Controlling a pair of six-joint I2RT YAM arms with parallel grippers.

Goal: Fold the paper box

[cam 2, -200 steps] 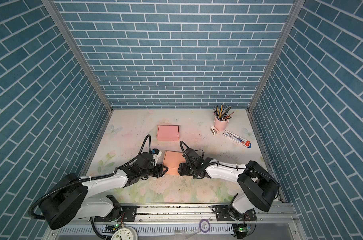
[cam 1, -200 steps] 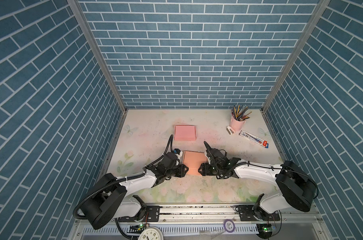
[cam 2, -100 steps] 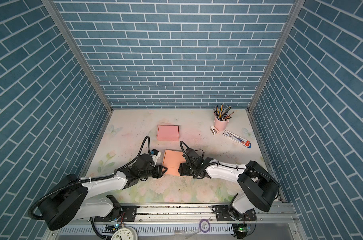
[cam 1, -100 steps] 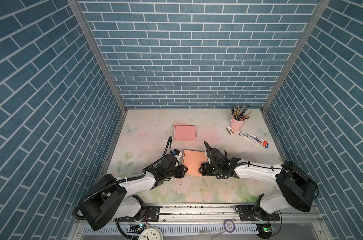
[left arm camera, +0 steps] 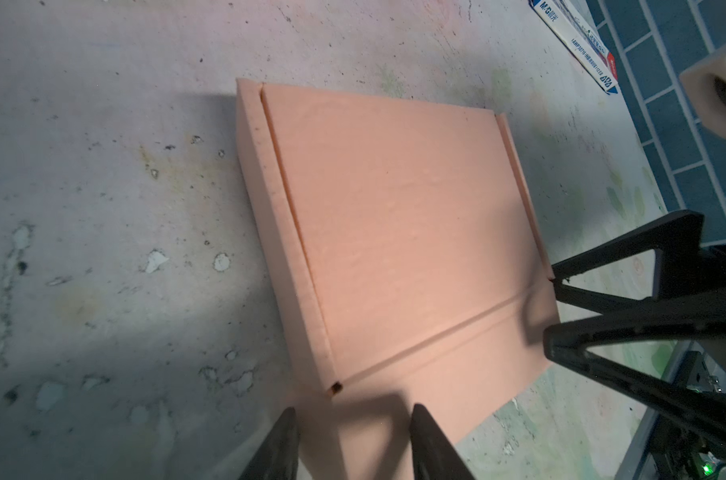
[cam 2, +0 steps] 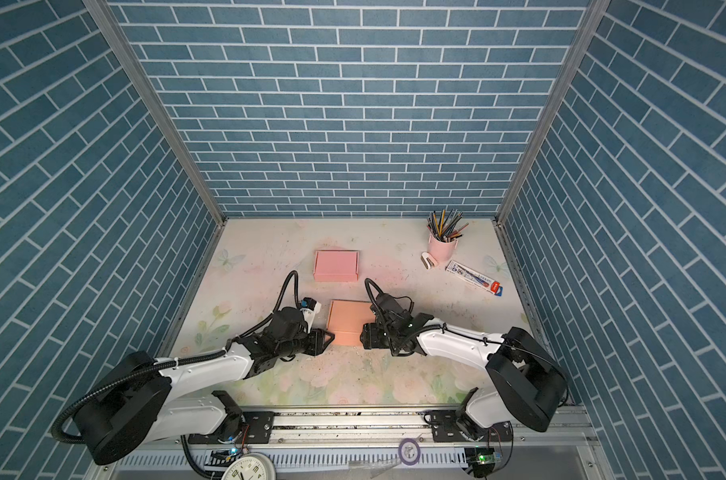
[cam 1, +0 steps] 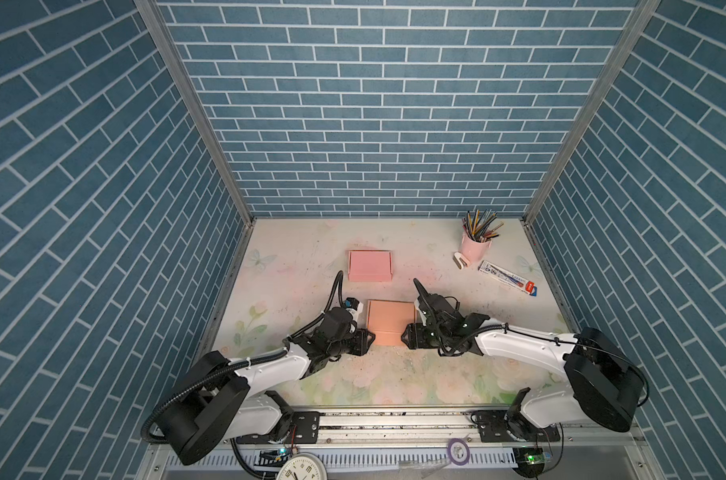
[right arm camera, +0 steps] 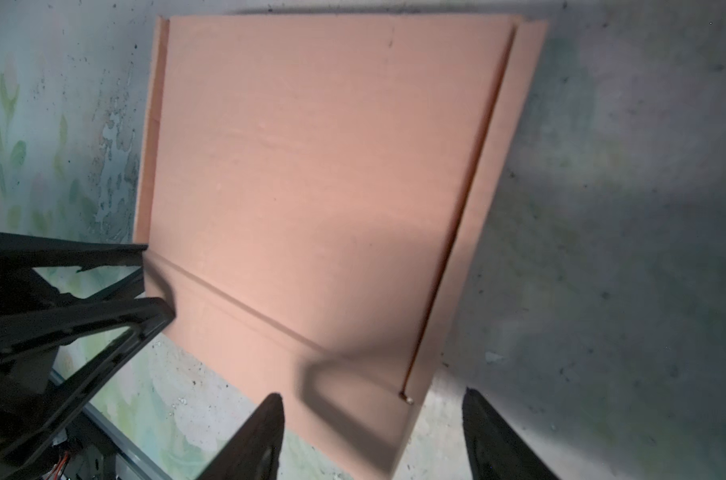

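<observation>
Booth: blue brick-patterned walls [cam 1: 373, 124] on three sides, closing in a pale tabletop [cam 1: 294, 291] printed with faded flowers and a butterfly or two.
Paper box: there it is, the salmon paper box [cam 1: 391, 328], front and centre on the tabletop, sitting flat between the two arms. Lid down, a crease running across it near the front edge, a narrow strip showing along each side.
Left gripper: the left gripper [left arm camera: 353, 411] is low at the box's front left corner. Its jaws are parted, and that corner sits right in the gap between them. Whether the pads are actually pressing the cardboard is hard to say, because the corner is deep in shadow.
Right gripper: mirror picture on the other side, with the right gripper [right arm camera: 371, 401] at the front right corner, jaws spread wide. One finger is at the box's front edge. The other stands over bare tabletop, with a clear gap between it and the box's side. Nothing pinched.
Pink box: a second, paler pink box [cam 1: 370, 266], closed, lies behind the salmon one and apart from it. Neither arm touches it.
Far right corner: a pink cup [cam 1: 475, 248] bristling with pencils, and just in front of it a flat printed carton [cam 1: 506, 277] lying at an angle.
</observation>
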